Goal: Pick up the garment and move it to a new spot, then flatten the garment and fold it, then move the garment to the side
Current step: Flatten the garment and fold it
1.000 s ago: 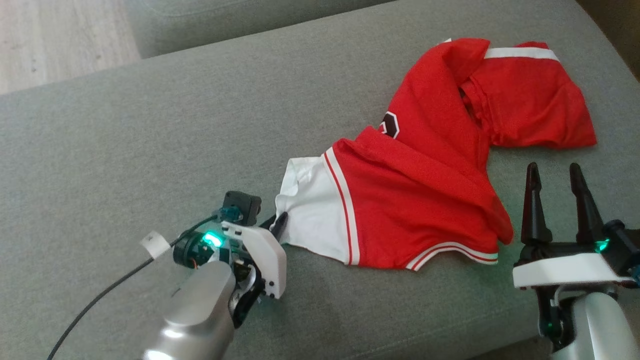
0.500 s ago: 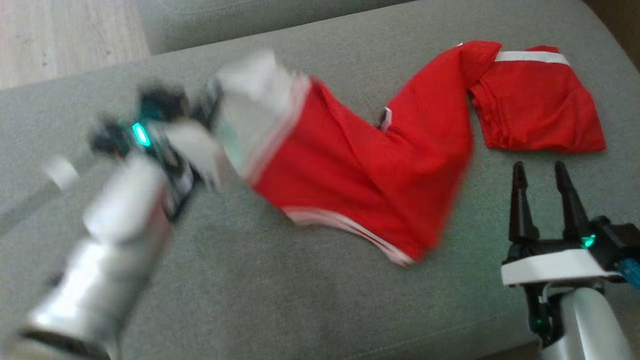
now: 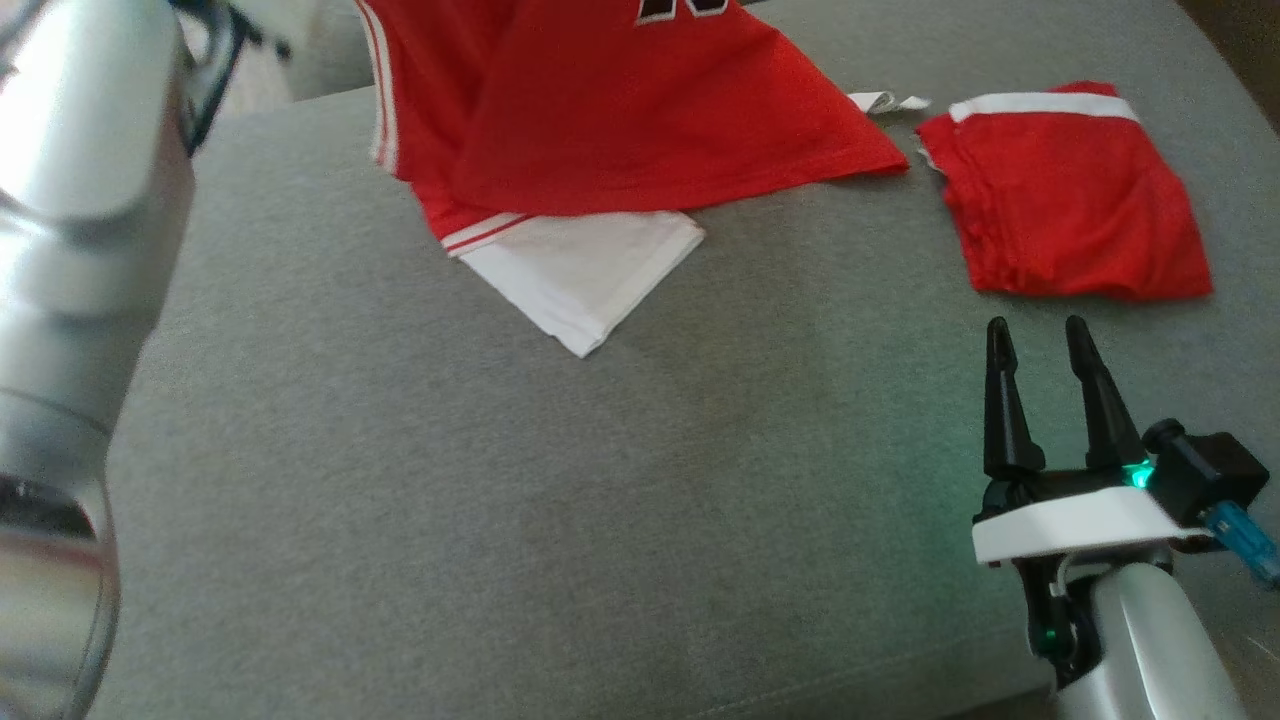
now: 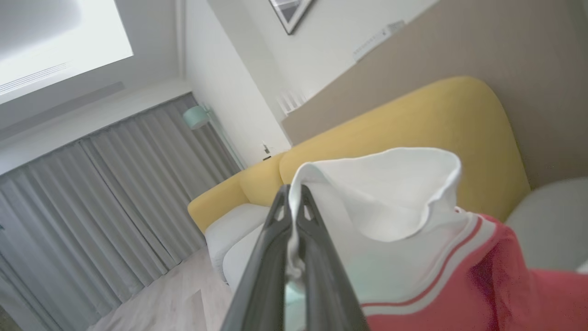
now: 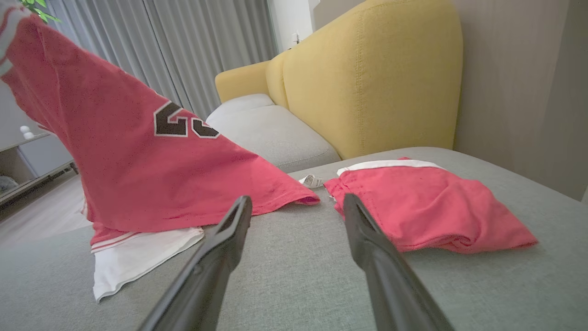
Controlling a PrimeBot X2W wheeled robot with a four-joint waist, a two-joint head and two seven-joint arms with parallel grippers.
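Note:
The garment (image 3: 640, 110) is a red jersey with white sleeves, white stripes and dark numbers. It hangs lifted at the upper left, its lower white sleeve (image 3: 580, 270) and hem resting on the grey cushion (image 3: 500, 480). In the left wrist view my left gripper (image 4: 294, 202) is shut on the white sleeve (image 4: 381, 193), held high. My right gripper (image 3: 1035, 345) is open low at the right, in front of the garment (image 5: 151, 161), touching nothing.
Red shorts (image 3: 1065, 195) with a white band lie flat at the cushion's far right, seen past my right fingers (image 5: 413, 211). A yellow sofa back (image 5: 367, 73) rises behind. My left forearm (image 3: 70, 300) fills the left edge. Wooden floor lies beyond the cushion.
My left gripper has swept up and away to the left, lifting the garment by its white sleeve off the cushion and apart from the shorts. The right gripper has stayed open.

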